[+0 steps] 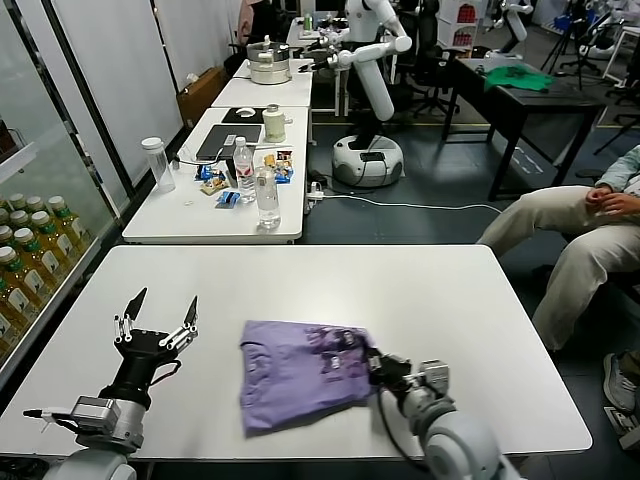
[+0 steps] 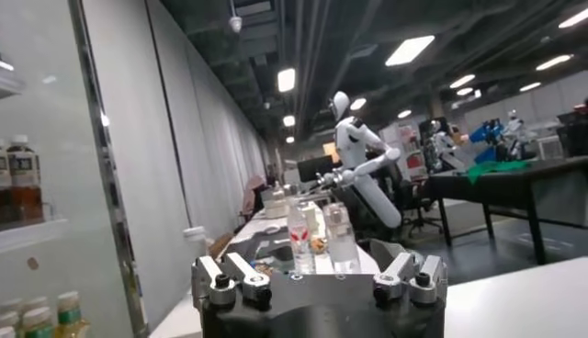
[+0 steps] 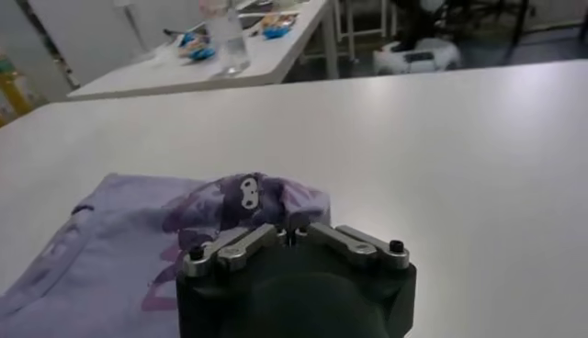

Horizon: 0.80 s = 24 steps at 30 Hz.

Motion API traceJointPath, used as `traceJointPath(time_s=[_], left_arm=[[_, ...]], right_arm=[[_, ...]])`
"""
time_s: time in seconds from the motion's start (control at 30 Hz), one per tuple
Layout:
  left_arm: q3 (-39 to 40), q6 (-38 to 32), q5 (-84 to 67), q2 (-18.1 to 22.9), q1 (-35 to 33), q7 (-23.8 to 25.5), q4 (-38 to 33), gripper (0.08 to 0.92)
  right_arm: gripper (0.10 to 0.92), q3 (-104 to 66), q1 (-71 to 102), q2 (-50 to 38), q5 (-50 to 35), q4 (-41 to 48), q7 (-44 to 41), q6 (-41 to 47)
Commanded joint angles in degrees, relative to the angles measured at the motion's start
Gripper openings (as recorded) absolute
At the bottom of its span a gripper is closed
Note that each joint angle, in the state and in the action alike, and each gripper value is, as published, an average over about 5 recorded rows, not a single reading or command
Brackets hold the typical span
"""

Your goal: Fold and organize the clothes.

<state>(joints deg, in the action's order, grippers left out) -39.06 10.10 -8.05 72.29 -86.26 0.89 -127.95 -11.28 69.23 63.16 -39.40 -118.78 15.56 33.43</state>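
Note:
The lavender T-shirt [image 1: 295, 370] lies folded over on the white table [image 1: 450, 300], its dark purple-and-white print showing along the right edge. My right gripper [image 1: 372, 362] is shut on that right edge of the T-shirt; in the right wrist view the jaws meet on a bunched fold of the shirt [image 3: 266, 197]. My left gripper [image 1: 158, 312] is open and empty, held above the table's left part, well to the left of the shirt. In the left wrist view the left gripper [image 2: 317, 280] points out over the far tables, not at the shirt.
A second white table [image 1: 215, 215] behind carries water bottles [image 1: 267, 195], a laptop and snacks. A glass case with bottled drinks [image 1: 30, 250] stands at the left. A seated person [image 1: 590, 220] is at the right. Another robot [image 1: 370, 90] stands farther back.

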Motion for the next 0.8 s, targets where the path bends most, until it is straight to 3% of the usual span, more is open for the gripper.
traceJointPath(time_s=[0.03,0.17,0.5,0.8], left_arm=[[2.12,-2.84,2.26,0.69,-0.8,0.78,1.32,0.823],[3.58,-3.75,3.82,0.97,-1.27,0.87,1.72,0.823],[4.55,-4.46,4.94,1.24,-1.26,1.0,1.74,0.823],[4.36,-8.16,5.21,1.13,0.65,2.74,3.88,0.823]], right_arm=[[0.116,-13.0,12.69,-5.56,1.65,-4.61,-2.09,0.03],[0.146,-14.3,15.62,-4.36,0.24,-5.27,-1.16,-0.11],[0.44,-24.11,18.42,-5.04,-0.4,-11.92,-2.42,-0.28],[0.699,-26.86,13.41,-3.81,17.22,-10.0,-7.71,-7.16]])
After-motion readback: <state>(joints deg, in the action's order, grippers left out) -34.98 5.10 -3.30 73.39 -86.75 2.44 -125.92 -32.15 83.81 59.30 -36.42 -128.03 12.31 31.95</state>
